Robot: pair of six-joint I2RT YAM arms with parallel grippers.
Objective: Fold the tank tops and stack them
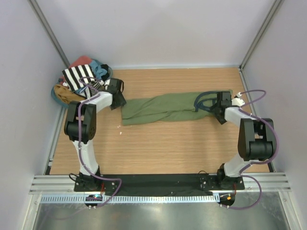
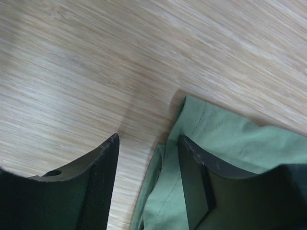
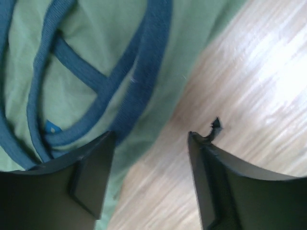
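Observation:
The olive green tank top [image 1: 158, 109] lies stretched out left to right across the middle of the wooden table. My left gripper [image 1: 118, 99] is open at its left end. In the left wrist view the cloth's hem [image 2: 225, 139] lies between the jaws [image 2: 148, 137], against the right finger. My right gripper [image 1: 217, 106] is open at the right end. In its wrist view it [image 3: 151, 135] straddles the edge of the green cloth [image 3: 96, 52] beside the dark blue strap trim [image 3: 148, 57]. The black-and-white striped tank top [image 1: 79, 76] lies on a pile at the back left corner.
The back-left pile also holds a salmon-red garment [image 1: 81, 61], a light blue garment [image 1: 101, 69] and a mustard-brown one [image 1: 60, 92]. Grey walls enclose the table on three sides. Bare wood [image 1: 163, 148] lies in front of the green top.

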